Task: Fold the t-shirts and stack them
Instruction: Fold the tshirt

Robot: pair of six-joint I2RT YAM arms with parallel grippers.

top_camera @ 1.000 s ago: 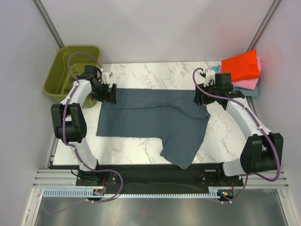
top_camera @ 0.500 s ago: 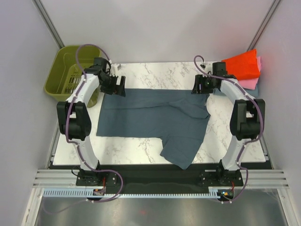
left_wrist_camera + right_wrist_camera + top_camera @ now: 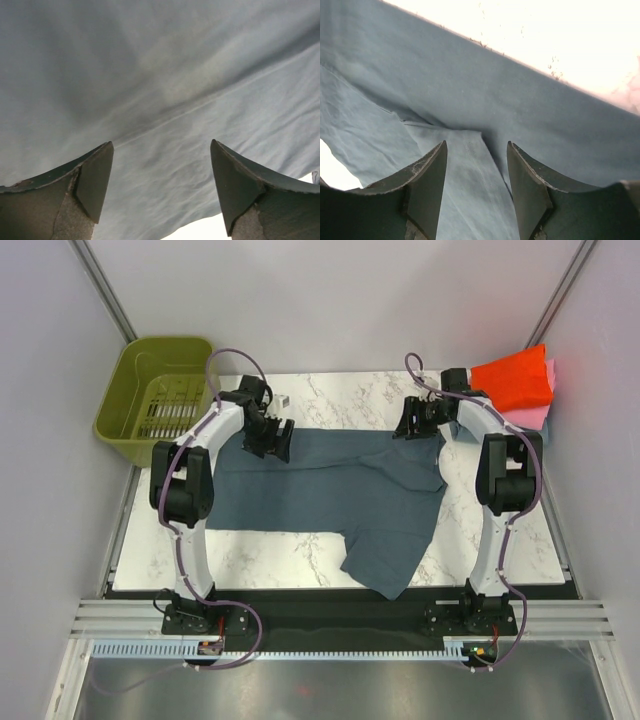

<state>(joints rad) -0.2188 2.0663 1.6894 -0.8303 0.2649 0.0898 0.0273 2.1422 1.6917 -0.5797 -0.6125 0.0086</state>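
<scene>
A slate blue-grey t-shirt (image 3: 330, 490) lies spread on the marble table, one sleeve hanging toward the near edge. It fills most of the left wrist view (image 3: 150, 90) and the right wrist view (image 3: 470, 100). My left gripper (image 3: 275, 440) is open, just above the shirt's far left edge. My right gripper (image 3: 412, 425) is open over the shirt's far right corner, above a folded flap of cloth. A stack of folded shirts sits at the far right: red-orange (image 3: 515, 378) on top, pink (image 3: 535, 418) below, teal blue (image 3: 535, 435) at the bottom.
An olive-green plastic basket (image 3: 160, 395) stands off the table's far left corner. The marble table (image 3: 340, 390) shows bare along its far edge and near left. Grey walls close in both sides.
Both grippers have swung inward along the shirt's far edge, the left one to the right and the right one to the left. The shirt has not visibly moved.
</scene>
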